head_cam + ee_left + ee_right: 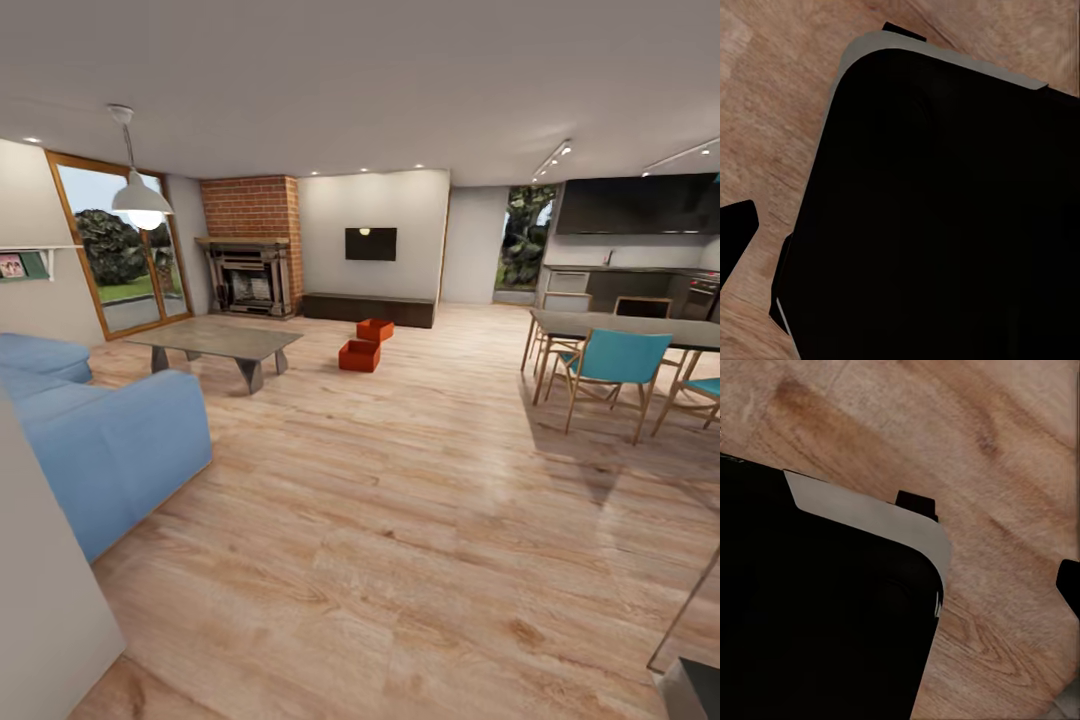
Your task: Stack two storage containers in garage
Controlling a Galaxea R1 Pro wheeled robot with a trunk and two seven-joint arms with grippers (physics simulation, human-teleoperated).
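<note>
Nearest, at ten o'clock, a blue sofa (110, 440) on light wood planks (400, 520). Two orange-red, lidless storage containers (359, 355) (375, 330) sit at twelve o'clock, near the grey coffee table (215, 342), before the long dark bench. The wrist views show the robot's black base (945, 225) over planks; jaw state cannot be told.

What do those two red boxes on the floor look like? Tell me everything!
The two storage containers are small orange-red boxes with plain thin walls and open tops, no lids. They look like plastic. Both sit upright on the light wood floor, one a little behind the other, close together; whether they touch is too far to tell. They lie between the grey coffee table and the long dark bench under the black TV. Nothing is holding them.
</note>
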